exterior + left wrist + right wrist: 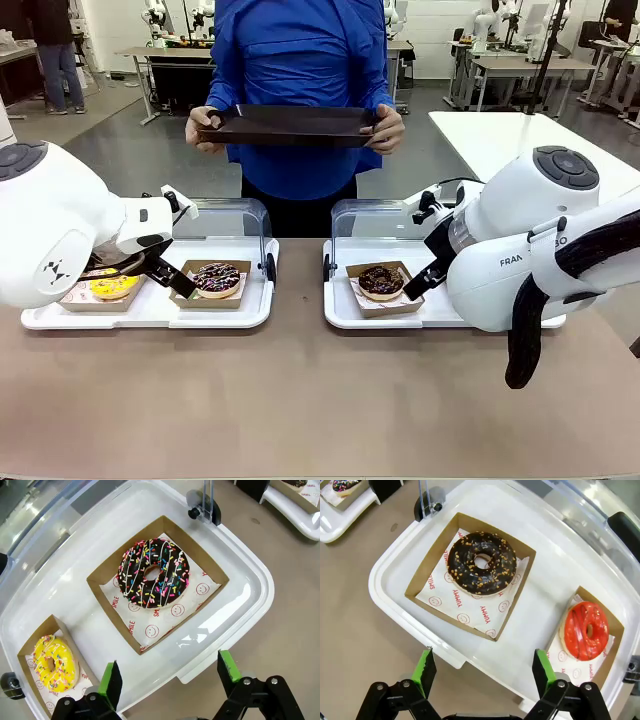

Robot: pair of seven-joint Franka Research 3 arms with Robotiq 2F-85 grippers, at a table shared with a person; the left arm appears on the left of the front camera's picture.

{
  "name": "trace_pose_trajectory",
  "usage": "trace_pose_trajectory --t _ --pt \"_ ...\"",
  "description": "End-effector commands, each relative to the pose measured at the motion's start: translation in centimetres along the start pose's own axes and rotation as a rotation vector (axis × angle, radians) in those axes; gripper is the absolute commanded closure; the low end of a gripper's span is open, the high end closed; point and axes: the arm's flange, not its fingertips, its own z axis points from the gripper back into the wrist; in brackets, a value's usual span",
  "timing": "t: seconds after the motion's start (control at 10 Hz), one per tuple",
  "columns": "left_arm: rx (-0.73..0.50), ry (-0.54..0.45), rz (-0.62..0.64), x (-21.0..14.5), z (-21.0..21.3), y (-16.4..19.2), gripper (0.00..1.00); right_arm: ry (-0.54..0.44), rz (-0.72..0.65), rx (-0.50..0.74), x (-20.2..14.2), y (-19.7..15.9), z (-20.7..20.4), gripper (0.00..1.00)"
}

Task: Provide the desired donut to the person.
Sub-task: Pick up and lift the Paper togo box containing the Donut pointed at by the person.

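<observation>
So the person in the bright blue long-sleeved top [300,100] stands at the far side, both hands on a flat dark rectangular tray [290,125] and neither one pointing. I honestly can't tell which donut is the wanted one.

The left gripper [170,675] hovers over the near rim of the left white plastic tray [240,595], fingers spread wide with nothing between them. The right gripper [484,672] does the same over the right white plastic tray [380,585], wide open and empty.

My take on doing this well:
- Hold off until the choice is clear, then use the arm on that side.
- Pinch the shallow brown cardboard box [111,611] by its wall, not the icing.
- Keep it level and steer clear of the raised clear plastic lid [225,215] on the way to the dark tray.

Count:
- 4 donuts, each in 1 of 4 boxes.
- Left tray has 2: the yellow iced donut [54,662] and the chocolate sprinkle donut [152,573].
- Right tray has 2: the chocolate nut donut [481,562] and the red glazed donut [585,630].
- 2 white trays, 2 lids, 1 dark tray.
</observation>
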Motion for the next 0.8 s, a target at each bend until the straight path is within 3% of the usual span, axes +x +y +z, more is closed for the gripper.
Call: trace_pose_trajectory --t 0.0,0.7 --pt "0.000 0.000 0.000 0.00 0.00 0.00 0.00 0.000 0.000 0.000 0.00 0.00 0.00 0.00" --pt "0.000 0.000 0.000 0.00 0.00 0.00 0.00 0.000 0.000 0.000 0.00 0.00 0.00 0.00"
